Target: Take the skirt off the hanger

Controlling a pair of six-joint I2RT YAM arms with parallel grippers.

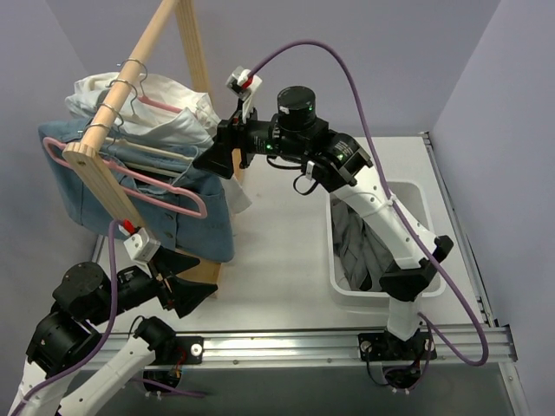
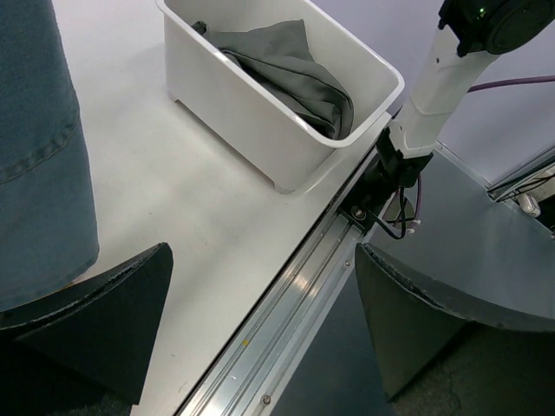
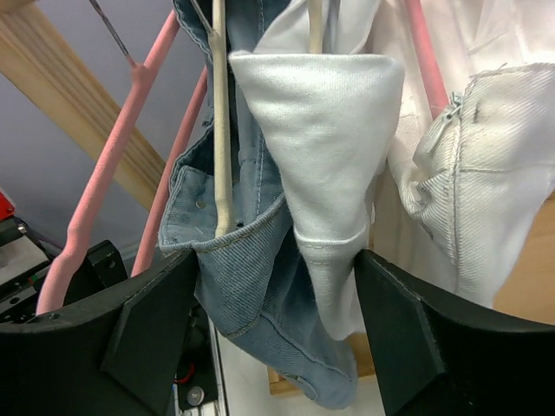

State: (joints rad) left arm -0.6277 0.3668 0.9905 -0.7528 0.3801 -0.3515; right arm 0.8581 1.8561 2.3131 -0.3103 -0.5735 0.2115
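The dark grey skirt (image 1: 355, 247) lies bunched inside the white bin (image 1: 416, 195), off any hanger; the left wrist view shows the skirt (image 2: 295, 74) folded in that bin (image 2: 225, 104). The pink hanger (image 1: 202, 206) hangs bare on the wooden rack in front of the denim. My right gripper (image 1: 212, 160) is up at the rack, open, its jaws straddling a fold of denim and white cloth (image 3: 273, 260), with the pink hanger (image 3: 100, 173) just to the left. My left gripper (image 1: 195, 290) is well above the table in front of the rack, open (image 2: 262, 260) over the table edge, nothing in it.
A wooden rack (image 1: 104, 165) carries a light blue denim garment (image 1: 95, 195) and a white shirt (image 1: 173, 117) on cream hangers (image 3: 221, 130). A metal rail (image 2: 286, 321) runs along the table's near edge. The right arm's base stands beside the bin.
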